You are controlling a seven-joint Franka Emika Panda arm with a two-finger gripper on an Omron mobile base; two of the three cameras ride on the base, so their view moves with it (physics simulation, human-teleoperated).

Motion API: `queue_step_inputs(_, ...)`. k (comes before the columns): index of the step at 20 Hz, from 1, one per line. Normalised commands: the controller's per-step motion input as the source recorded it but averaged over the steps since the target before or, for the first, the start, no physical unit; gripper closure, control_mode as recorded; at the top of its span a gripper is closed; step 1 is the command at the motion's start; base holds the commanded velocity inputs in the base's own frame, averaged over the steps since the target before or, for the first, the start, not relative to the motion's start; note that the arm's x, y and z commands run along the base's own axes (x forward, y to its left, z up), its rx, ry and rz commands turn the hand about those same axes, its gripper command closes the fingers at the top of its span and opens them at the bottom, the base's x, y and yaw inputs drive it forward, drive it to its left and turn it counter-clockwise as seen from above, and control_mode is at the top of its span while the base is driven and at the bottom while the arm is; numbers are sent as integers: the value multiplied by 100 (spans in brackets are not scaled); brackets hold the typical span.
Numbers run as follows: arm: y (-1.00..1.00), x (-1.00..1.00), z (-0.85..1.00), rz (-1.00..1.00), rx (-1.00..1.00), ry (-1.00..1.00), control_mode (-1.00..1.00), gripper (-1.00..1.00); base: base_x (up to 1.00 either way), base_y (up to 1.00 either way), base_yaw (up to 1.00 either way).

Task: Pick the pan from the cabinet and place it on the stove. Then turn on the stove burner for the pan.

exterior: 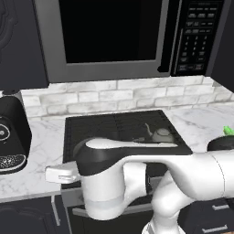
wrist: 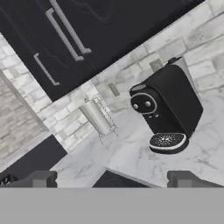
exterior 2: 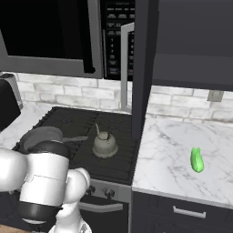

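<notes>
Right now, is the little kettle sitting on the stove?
Yes, in the right base view the small pale-grey kettle stands on the black grates of the stove, near its right side.

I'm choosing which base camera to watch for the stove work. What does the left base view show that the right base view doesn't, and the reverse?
Left base view: the coffee machine from the front, with its dial and drip tray, and the microwave window in full.
Right base view: the pan on the stove's left side, the cabinet door swung open beside its silver bar handle, the stove knobs, a wall outlet.
Both: the stove, the kettle on it, the marble counter, the green object, the white arm.
</notes>
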Motion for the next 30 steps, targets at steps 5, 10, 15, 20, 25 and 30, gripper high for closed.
queue_step_inputs(5, 39, -8, -56, -22, -8, 0, -100, -100, 0, 0, 0)
queue_step_inputs(10, 44, 0, -63, -36, -10, 0, -100, -100, 0, 0, 0)
queue_step_inputs(15, 39, -6, -68, -46, -4, 0, -100, -100, 0, 0, 0)
queue_step_inputs(20, 30, -41, -58, -46, -2, -3, -100, -100, 0, 0, 0)
queue_step_inputs(25, 15, -67, -42, -43, -2, -11, -100, -100, 0, 0, 0)
queue_step_inputs(30, -1, -79, -13, -24, -6, -27, -100, -100, 0, 0, 0)
